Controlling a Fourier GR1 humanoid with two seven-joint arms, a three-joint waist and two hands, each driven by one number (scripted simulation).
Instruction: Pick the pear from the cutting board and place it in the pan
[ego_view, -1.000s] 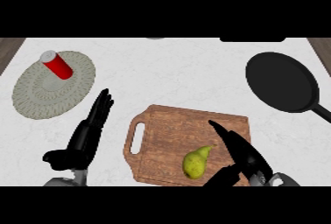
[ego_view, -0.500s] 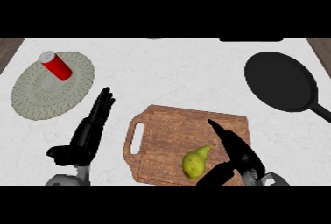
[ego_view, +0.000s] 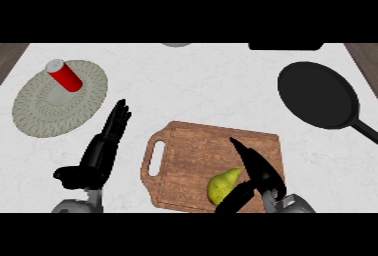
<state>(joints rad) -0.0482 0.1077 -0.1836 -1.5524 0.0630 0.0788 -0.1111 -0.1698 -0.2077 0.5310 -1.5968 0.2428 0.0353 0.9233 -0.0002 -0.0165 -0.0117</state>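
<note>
At about five o'clock, nearest the lower edge, the right hand (ego_view: 260, 172) lay over the cutting board (ego_view: 192, 155), its fingers (ego_view: 244, 152) straight and its thumb spread, holding nothing; the thumb reached beside the pear (ego_view: 221, 185). The pear lay on the board's near right part, stem end toward one o'clock. At eight o'clock the left hand (ego_view: 100, 152) rested on the counter (ego_view: 207, 85), fingers straight and empty, just left of the board. Farther off, at ten o'clock, a red can (ego_view: 65, 76) stood on a round woven mat (ego_view: 52, 110). At two o'clock sat the black pan (ego_view: 319, 96), well apart from the pear.
</note>
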